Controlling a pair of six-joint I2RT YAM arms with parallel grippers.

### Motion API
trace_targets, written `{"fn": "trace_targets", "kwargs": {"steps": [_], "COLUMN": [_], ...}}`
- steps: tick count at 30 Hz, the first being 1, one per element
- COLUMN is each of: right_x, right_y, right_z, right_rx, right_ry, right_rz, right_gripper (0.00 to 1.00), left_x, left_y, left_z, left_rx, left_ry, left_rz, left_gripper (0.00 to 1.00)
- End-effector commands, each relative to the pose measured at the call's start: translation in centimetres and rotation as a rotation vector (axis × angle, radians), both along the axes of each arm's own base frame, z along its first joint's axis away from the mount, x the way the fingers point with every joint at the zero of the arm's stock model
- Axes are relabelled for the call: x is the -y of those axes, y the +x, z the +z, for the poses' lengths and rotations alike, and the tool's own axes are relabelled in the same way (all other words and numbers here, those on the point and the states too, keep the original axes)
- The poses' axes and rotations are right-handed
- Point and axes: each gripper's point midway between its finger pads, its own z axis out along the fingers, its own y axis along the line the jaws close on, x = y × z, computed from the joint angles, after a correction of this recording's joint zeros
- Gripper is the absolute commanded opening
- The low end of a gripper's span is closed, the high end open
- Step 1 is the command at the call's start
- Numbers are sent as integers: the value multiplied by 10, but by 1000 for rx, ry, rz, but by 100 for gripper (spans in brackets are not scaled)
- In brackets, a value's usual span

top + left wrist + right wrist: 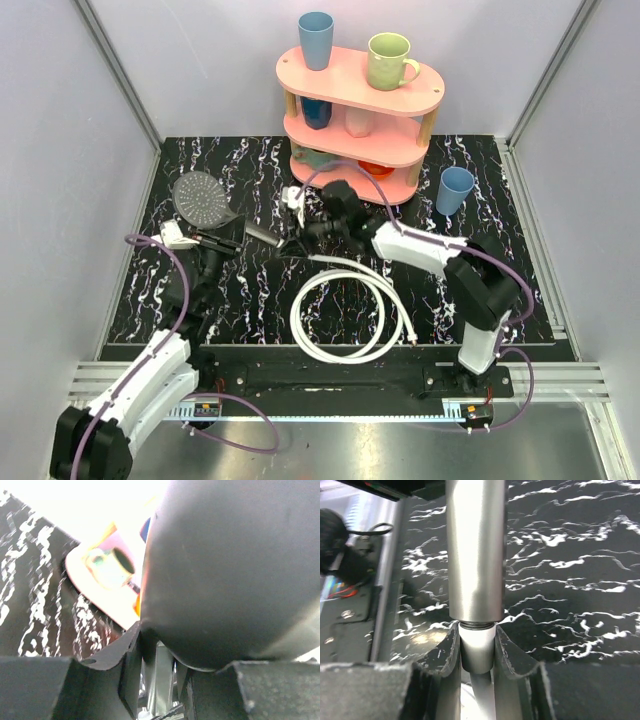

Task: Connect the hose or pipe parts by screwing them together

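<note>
Left gripper [222,243] is clamped on the dark handle [240,232] of the shower head [200,197]; in the left wrist view the head's grey back fills the frame just above the fingers [45,690]. Right gripper [477,645] is closed on the end fitting [477,652] of the hose [345,320], fingers pinching it from both sides, and the fitting butts against the chrome handle end [475,550], in line with it. One shower head: round face up at the far left of the black marbled mat [480,200], long axis roughly left to right, handle pointing right and a little toward the near edge. One white hose: about two loops lying flat at the near centre of the mat. One end rises to the right gripper; the free end [411,339] lies near the right arm's base and points to the near right. Beyond the grippers there is one pink three-tier shelf [300,70] at the far centre, with a blue cup [316,40] and a green mug [390,60] on top. A second blue cup [316,112] is on the middle tier. A third blue cup [455,190] stands on the mat just right of the shelf.
</note>
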Motion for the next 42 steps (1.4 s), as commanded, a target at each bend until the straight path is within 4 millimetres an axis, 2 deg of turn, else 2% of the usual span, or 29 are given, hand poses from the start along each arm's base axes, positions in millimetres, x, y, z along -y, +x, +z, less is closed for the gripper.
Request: {"fn": "trace_targets", "kwargs": {"steps": [1,2,4,7,9,10,12,13,14,15,16,17,18,19,20,21,22,23,24,25,26,28,29,30,31,35,36,40,42], "right_x": [2,3,10,12,13,14,12,15,15,17,24,26,30,35,38,39,45,39,39,44,35,37,36,29,31,21,17,5,0], "right_y": [-19,-25,-20,-8,-2,0,17,18,32,37,41,46,49,49,50,50,53,45,46,51,40,45,44,36,40,36,35,30,29], "right_z": [70,75,72,62,60,57,53,52,52,53,50,59,61,64,64,64,62,60,58,55,55,53,54,55,55,57,58,60,60], "right_rx": [-152,-193,-293,-306,-298,-291,-243,-228,-185,-164,-156,-104,-82,-43,-16,33,88,121,198,246,289,417,457,523,560,678,726,813,843], "right_ry": [139,161,163,155,153,148,140,136,140,146,148,186,201,222,232,234,228,218,196,174,166,128,119,104,92,55,42,27,13], "right_rz": [346,435,472,430,391,360,237,194,104,60,-19,-55,-93,-140,-174,-200,-263,-272,-293,-362,-354,-432,-453,-443,-491,-551,-581,-630,-647], "right_gripper": [0,0,0,2,14,24,40,50,64,72,77,83,83,84,87,88,89,97,100,100,100,100,100,100,99,93,90,56,47], "left_x": [53,58,66,79,84,82,74,64,60,56,48,44,39,30,25,21,15,11,8,2,-1,-5,-6,-7,-7,-5,-5,-8,-8], "left_y": [-37,-40,-39,-43,-41,-37,-29,-19,-14,-7,3,7,11,17,18,19,21,21,21,23,22,22,21,21,21,18,18,13,11], "left_z": [47,44,40,39,43,44,42,45,46,32,43,27,26,39,29,30,44,32,32,43,32,41,31,31,38,38,43,42,45], "left_rx": [398,422,442,492,500,493,443,413,384,292,266,161,116,94,20,-5,-15,-87,-112,-120,-182,-202,-253,-269,-275,-341,-337,-383,-379], "left_ry": [145,185,224,260,254,242,206,181,171,185,176,186,177,145,152,141,102,112,109,79,90,55,60,48,16,-18,-31,-52,-72], "left_rz": [-313,-340,-375,-455,-476,-458,-403,-330,-300,-278,-215,-199,-164,-107,-87,-65,-24,-5,14,51,66,94,98,106,110,112,110,126,125], "left_gripper": [0,0,0,0,0,0,0,0,0,0,0,0,0,0,0,0,0,0,0,0,0,0,0,0,0,0,0,0,0]}}
